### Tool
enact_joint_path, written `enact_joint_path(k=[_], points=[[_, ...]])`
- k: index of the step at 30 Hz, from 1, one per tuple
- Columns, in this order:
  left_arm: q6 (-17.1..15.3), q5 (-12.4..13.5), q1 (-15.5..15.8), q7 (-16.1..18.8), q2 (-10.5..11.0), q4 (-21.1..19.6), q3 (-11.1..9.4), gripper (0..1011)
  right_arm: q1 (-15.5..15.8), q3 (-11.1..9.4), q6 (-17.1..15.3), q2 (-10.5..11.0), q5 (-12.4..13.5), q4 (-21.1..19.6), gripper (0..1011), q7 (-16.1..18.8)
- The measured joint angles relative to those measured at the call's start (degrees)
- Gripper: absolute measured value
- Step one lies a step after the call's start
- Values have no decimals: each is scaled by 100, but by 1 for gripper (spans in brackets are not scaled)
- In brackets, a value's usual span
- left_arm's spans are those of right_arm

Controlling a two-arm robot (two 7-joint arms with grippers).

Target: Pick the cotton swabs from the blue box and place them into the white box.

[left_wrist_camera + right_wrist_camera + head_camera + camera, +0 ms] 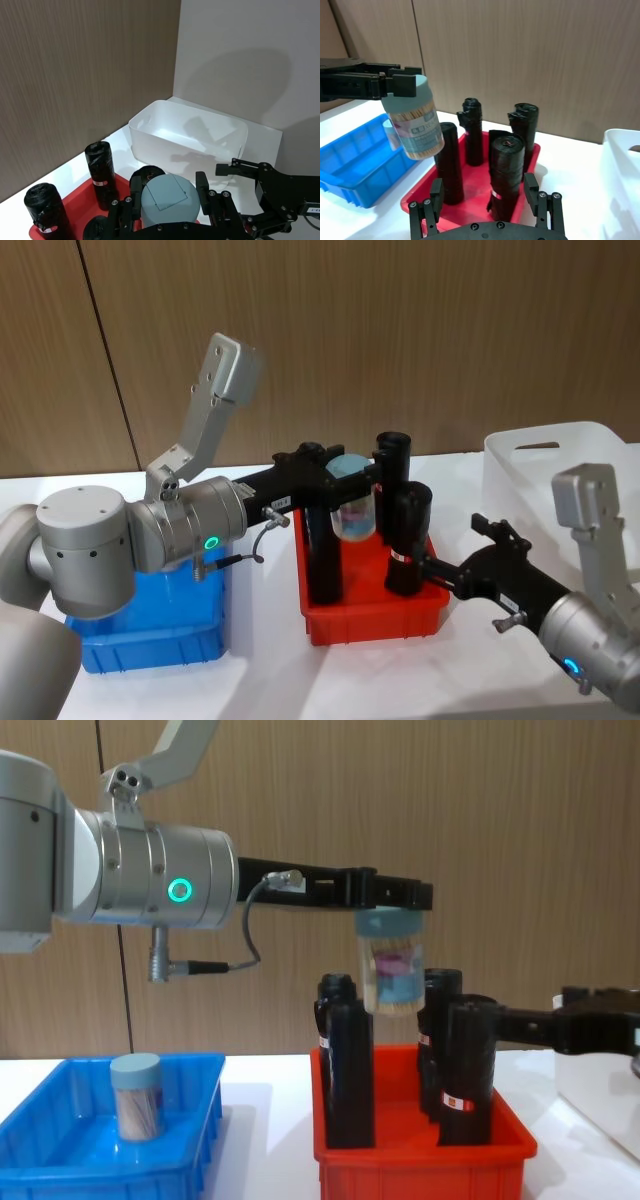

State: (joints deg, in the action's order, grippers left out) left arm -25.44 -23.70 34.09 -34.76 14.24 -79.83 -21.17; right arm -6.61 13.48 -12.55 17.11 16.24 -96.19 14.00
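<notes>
Blue-lidded cotton swabs (391,970) hang clamped in left claw (393,908) over red bin (420,1165); right claw (482,185) spread empty nearby.

A brown wood-panelled wall (400,340) backs the white counter (265,640); in the left wrist view it meets a plain pale wall (240,50).

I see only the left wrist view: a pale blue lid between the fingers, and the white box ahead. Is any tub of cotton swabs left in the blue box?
Observer: Yes. In the chest view one tub stands upright in the blue box.
Operator: Does my tub hang free?
Observer: The left hand grips it by the lid. The held tub hangs over the red bin, with its lower end about level with the tops of the black cylinders.
Operator: And the right hand?
Observer: Its own wrist view shows the right hand open and holding nothing.
</notes>
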Motion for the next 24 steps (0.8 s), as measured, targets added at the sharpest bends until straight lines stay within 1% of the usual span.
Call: enact_joint_path(k=[6, 8, 11, 15, 24], points=[[-1, 0, 4, -4, -2, 4, -1, 658, -177, 24, -169, -82, 68, 143, 1002, 206], [-1, 0, 4, -5, -4, 5, -1, 658, -282, 39, -255, -133, 106, 225, 1002, 294], [-1, 0, 6, -7, -5, 7, -1, 658, -330, 45, -301, -158, 121, 263, 1002, 342], [-1, 0, 8, -9, -7, 9, -1, 658, -502, 73, -420, -247, 167, 403, 1002, 469], [-1, 0, 9, -9, -7, 10, -1, 658, -726, 131, -543, -374, 192, 599, 1002, 607]])
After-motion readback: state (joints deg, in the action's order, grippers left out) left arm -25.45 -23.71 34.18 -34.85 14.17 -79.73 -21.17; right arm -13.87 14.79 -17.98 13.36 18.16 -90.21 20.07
